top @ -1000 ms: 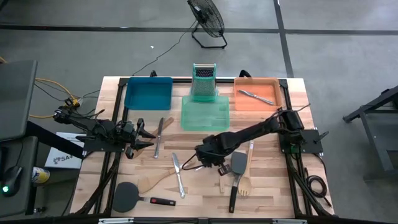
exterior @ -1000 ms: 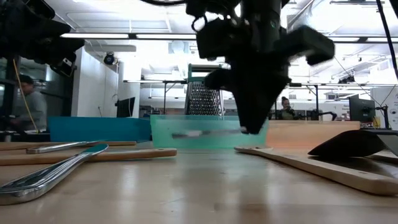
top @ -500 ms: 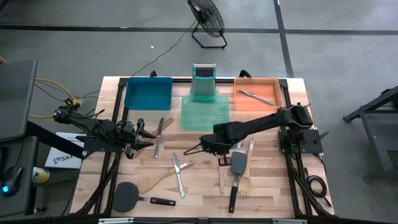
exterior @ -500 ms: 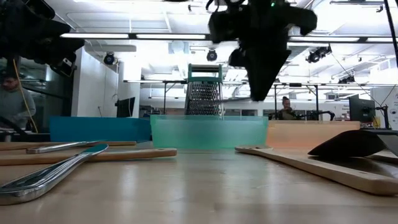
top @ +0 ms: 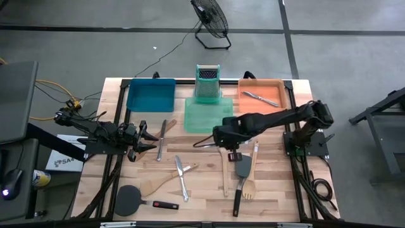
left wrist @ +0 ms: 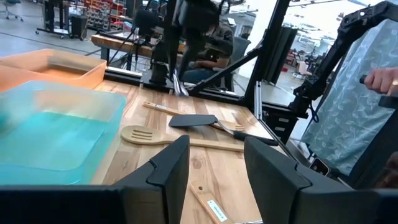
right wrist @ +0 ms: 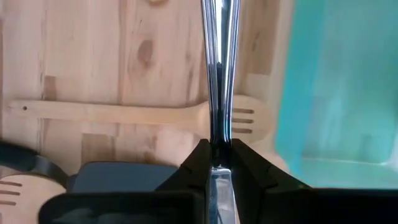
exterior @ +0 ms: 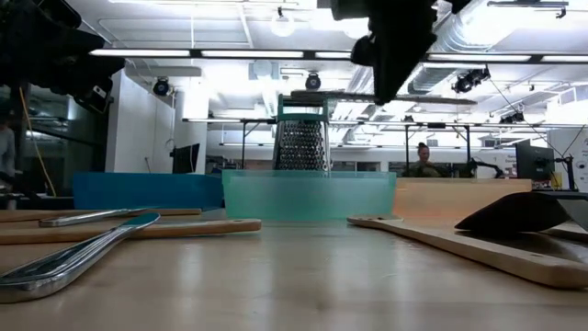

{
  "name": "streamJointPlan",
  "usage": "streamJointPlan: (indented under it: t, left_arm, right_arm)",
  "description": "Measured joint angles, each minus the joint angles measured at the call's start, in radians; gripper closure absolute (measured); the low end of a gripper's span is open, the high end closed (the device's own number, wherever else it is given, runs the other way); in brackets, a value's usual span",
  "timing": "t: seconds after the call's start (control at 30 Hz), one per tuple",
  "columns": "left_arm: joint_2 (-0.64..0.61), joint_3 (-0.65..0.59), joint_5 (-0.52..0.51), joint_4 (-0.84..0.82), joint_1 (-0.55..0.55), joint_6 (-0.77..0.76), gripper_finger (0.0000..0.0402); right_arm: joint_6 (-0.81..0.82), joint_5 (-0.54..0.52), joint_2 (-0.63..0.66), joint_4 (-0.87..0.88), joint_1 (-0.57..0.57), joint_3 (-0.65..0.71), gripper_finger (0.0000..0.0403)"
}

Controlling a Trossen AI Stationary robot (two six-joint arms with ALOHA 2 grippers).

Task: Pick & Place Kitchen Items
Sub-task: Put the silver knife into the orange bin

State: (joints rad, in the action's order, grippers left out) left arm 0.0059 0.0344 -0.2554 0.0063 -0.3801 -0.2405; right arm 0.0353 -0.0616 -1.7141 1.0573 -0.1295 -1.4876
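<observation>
My right gripper hovers over the table's middle, just near of the green tray, shut on a silver metal utensil. The right wrist view shows the utensil's thin shaft running forward from the fingers over a wooden slotted spatula; its far end is out of frame. In the low view the gripper hangs high above the boards. My left gripper waits open at the table's left side, beside a wooden spoon and a silver knife. Other utensils lie flat on the boards. My right gripper pinches the silver utensil between its two fingers near the utensil's middle. The fingers point nearly straight down, across the utensil. The utensil is lifted clear and juts out toward the table's left and right.
A blue tray, the green tray with a metal grater at its far end, and an orange tray holding a knife line the far edge. Near side: silver utensil, wooden spatulas, black spatulas.
My right gripper, shut on the silver utensil, has risen well above the table and moved toward the far edge and somewhat right, up to the green tray's near side. The utensil has travelled with it, lifted clear.
</observation>
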Motion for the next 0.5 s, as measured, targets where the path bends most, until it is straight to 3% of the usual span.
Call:
streamJointPlan:
  t: [0.5]
  left_arm:
    - [0.0,0.0,0.0,0.0,0.0,0.0,0.025]
  right_arm:
    - [-0.073,0.063,0.059,0.106,0.135,0.0,0.0372]
